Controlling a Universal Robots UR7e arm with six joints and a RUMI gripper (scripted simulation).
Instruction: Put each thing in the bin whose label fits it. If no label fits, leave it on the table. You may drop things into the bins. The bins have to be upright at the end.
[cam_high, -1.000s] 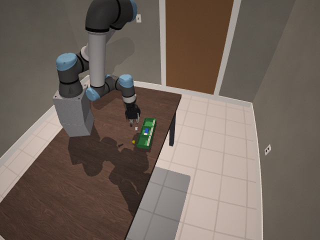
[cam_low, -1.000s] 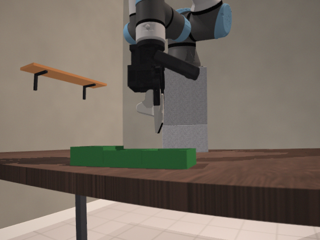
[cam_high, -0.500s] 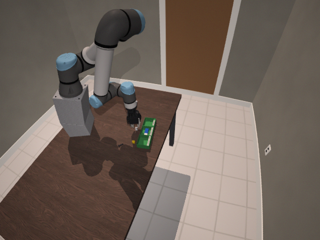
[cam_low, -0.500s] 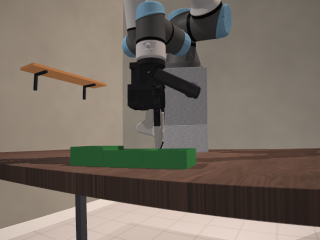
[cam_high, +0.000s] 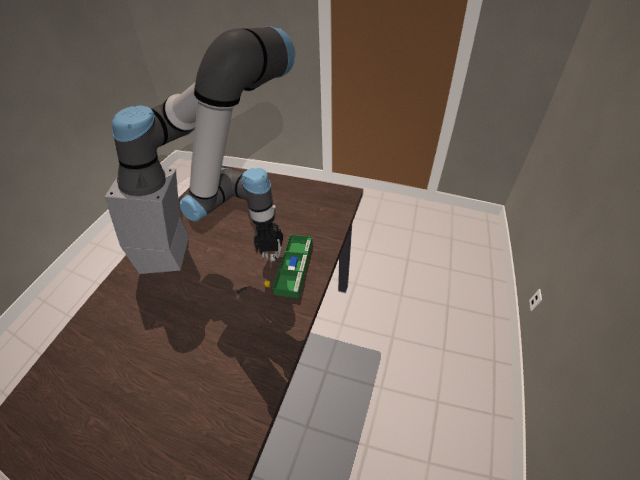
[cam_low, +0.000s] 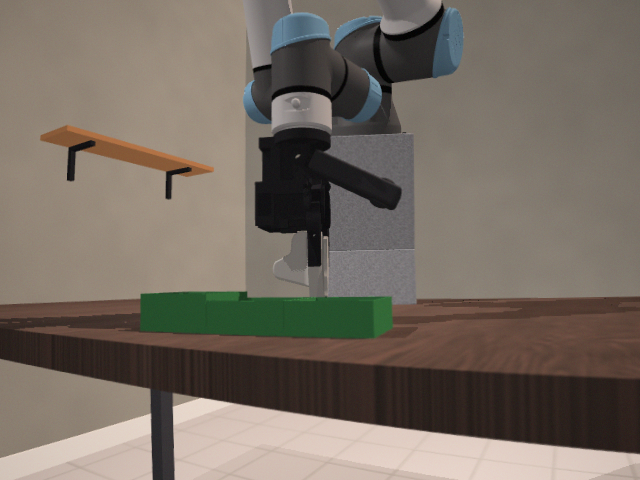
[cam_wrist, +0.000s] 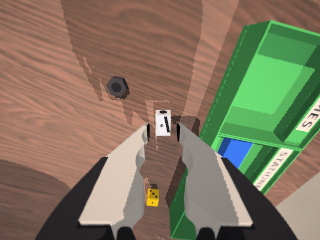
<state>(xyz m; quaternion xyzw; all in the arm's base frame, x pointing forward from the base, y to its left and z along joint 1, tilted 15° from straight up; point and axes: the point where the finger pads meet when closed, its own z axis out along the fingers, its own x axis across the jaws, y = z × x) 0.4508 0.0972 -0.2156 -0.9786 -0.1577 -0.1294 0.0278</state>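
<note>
My gripper is partly open, pointing down low over the table beside the bins. In the wrist view a small white block with black marks lies on the table between and beyond the fingertips, not gripped. A dark hexagonal piece lies up and left of it. A yellow die lies near the bin row. A dark elongated thing lies farther out. A blue-and-white block sits in the middle bin, labelled "STATION…".
Three joined green bins stand upright near the table edge. The far bin's partly visible label ends in "MES". The near bin's label is unreadable. Bin walls rise close to the right of the fingers in the wrist view.
</note>
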